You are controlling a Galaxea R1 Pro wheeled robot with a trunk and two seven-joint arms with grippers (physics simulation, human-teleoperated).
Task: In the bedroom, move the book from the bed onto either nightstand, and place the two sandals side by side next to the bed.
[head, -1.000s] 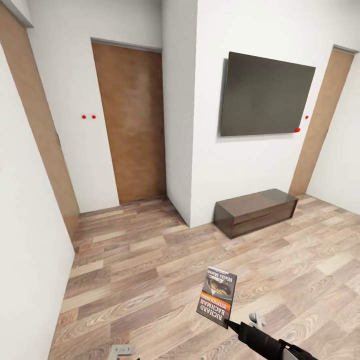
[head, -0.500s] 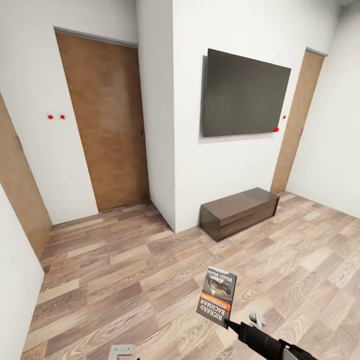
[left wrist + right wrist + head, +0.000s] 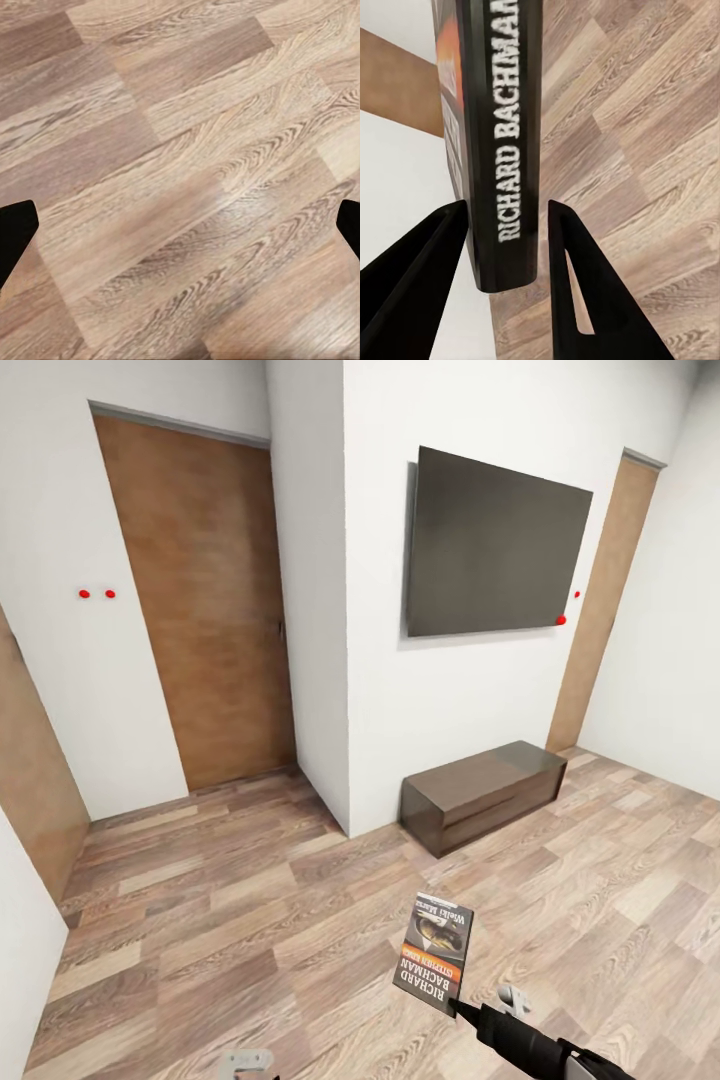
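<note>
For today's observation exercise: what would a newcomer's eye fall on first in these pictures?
First the book, held upright over the wood floor in the right gripper, its spine reading "Richard Bachman". Next the dark TV on the white wall, above a low brown cabinet. Then the brown door further left.

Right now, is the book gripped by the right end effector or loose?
Gripped. The right end effector has a finger on each side of the book at its spine end, and the head view shows it held above the floor.
</note>
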